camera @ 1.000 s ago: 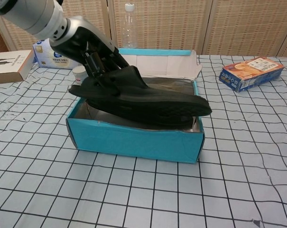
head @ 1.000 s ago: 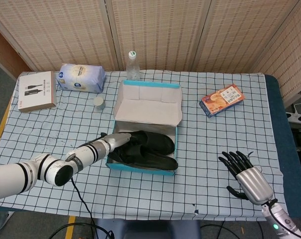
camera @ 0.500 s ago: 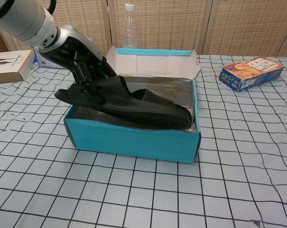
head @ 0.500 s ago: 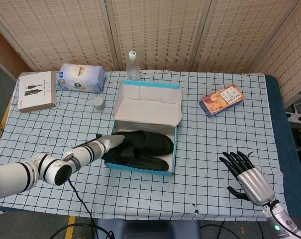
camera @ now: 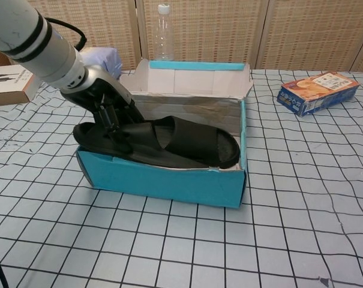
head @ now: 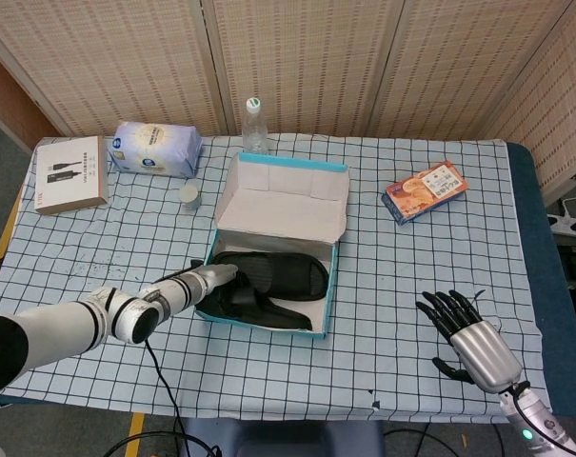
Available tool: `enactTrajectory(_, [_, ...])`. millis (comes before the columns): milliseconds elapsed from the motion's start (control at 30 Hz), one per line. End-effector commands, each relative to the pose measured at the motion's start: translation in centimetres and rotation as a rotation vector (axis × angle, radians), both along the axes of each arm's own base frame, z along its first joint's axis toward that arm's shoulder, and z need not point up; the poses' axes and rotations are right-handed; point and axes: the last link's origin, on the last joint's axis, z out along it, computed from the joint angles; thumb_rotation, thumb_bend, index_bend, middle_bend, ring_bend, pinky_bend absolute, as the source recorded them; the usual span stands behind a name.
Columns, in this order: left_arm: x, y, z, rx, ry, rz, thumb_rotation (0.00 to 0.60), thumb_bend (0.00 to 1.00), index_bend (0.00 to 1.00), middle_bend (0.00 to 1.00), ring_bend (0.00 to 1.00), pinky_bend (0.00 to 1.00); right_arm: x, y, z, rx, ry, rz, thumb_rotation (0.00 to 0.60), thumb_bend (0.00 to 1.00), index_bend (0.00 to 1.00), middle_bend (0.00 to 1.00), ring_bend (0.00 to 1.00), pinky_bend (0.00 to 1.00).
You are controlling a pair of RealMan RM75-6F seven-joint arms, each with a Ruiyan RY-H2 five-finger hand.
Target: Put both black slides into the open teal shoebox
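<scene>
The open teal shoebox (head: 327,286) (camera: 163,180) stands mid-table with its lid (head: 288,195) tipped up at the back. Two black slides lie in it: one with its strap showing (head: 273,271) and one nearer the front wall (head: 268,312). In the chest view both slides show, with the held one's toe end at the box's left wall. My left hand (head: 208,281) (camera: 100,90) grips that toe end at the left side of the box. My right hand (head: 468,338) rests apart at the table's front right, fingers spread and holding nothing.
A clear bottle (head: 254,124) stands behind the box. A white-blue packet (head: 154,148), a small jar (head: 188,196) and a brown box (head: 70,173) sit at the back left. An orange snack box (head: 426,190) lies at the back right.
My left hand has lowered the held slide from a raised tilt down into the box and drawn it leftward. The box has shifted a little to the left. The right hand has not moved.
</scene>
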Motion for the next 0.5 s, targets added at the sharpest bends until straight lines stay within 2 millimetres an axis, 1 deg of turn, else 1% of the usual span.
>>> enactTrajectory(33, [-0.5, 0.1, -0.8, -0.003, 0.007, 0.01, 0.6, 0.46, 0.6, 0.68, 0.67, 0.75, 0.0, 0.0, 0.0, 0.002, 0.002, 0.002, 0.6, 0.2, 0.0, 0.0, 0.0, 0.0])
enactTrajectory(267, [-2.0, 0.3, -2.2, -0.008, 0.0, 0.045, 0.6, 0.46, 0.61, 0.69, 0.67, 0.72, 0.0, 0.1, 0.1, 0.002, 0.006, 0.008, 0.6, 0.2, 0.0, 0.0, 0.0, 0.0])
enactTrajectory(400, [-2.3, 0.3, -2.4, -0.011, -0.007, 0.055, 0.6, 0.46, 0.61, 0.69, 0.67, 0.72, 0.1, 0.2, 0.1, -0.001, 0.006, 0.007, 0.6, 0.2, 0.0, 0.0, 0.0, 0.0])
enactTrajectory(500, [-2.8, 0.3, -3.0, -0.02, -0.029, 0.078, 0.6, 0.46, 0.61, 0.68, 0.67, 0.72, 0.1, 0.3, 0.1, 0.0, 0.01, 0.009, 0.6, 0.2, 0.0, 0.0, 0.0, 0.0])
